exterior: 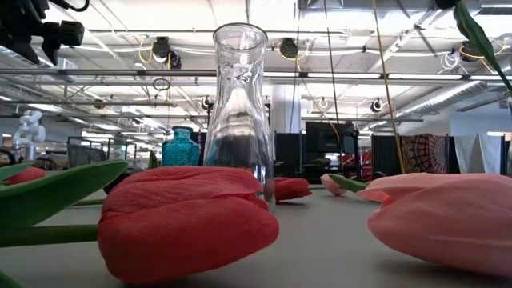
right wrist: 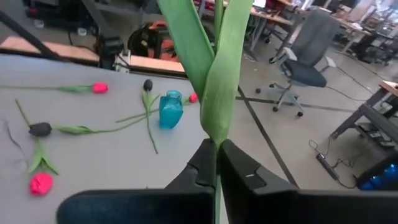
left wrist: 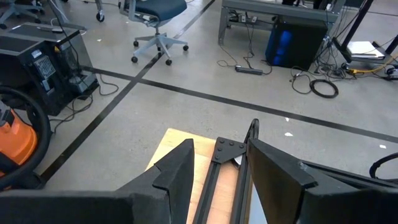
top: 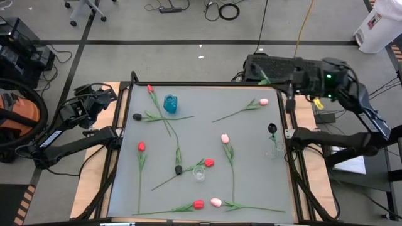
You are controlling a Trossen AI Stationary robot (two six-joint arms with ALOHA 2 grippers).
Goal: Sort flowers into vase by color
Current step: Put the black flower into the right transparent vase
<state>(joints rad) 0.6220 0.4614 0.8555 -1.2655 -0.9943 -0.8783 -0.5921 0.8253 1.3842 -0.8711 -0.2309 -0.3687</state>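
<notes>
Jaws of your right gripper [right wrist: 216, 163] are clamped on a tulip stem [right wrist: 217, 74] standing up out of them past the worktop's [top: 251, 150] far right corner, teal vase [top: 170, 103] well left; left gripper [left wrist: 214, 180] idles open off the left edge.

Grey desk [top: 251, 188], black-framed, centre of high view. On it: blue vase [top: 170, 103] upper left; clear vase [top: 200, 174] lower centre; another clear vase [top: 274, 149] at right w/ black tulip [top: 272, 129] in it. Loose tulips scattered flat: red [top: 141, 146] left, pink [top: 225, 138] centre, red [top: 198, 204] + pink [top: 215, 202] along bottom edge.
</notes>
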